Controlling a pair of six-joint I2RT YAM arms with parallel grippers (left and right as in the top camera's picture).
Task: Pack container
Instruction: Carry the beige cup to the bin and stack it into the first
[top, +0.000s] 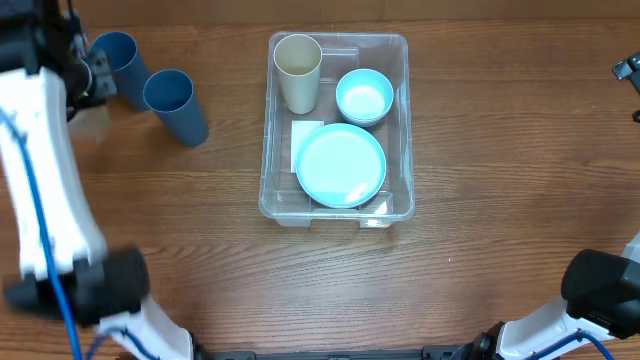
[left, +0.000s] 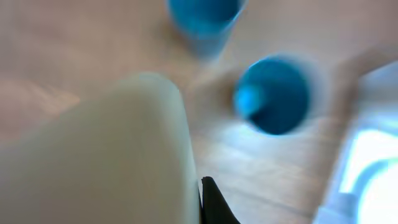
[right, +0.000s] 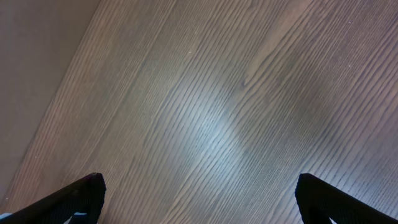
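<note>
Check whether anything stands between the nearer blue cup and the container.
Nothing visible does: only bare table lies between the nearer blue cup and the container. Inside, a beige cup, bowl and plate take up room.

Near the far left corner of the wooden worktop (top: 480, 120), a blue cup (top: 113, 55) stands just beside a second blue cup (top: 172, 98).

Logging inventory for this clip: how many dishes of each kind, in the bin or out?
Cups: 3 (cream cup in the bin, two blue cups on the table)
Bowls: 1
Plates: 1
Total: 5, leaving out a blurred cream thing in the left wrist view, too unclear to name.
</note>
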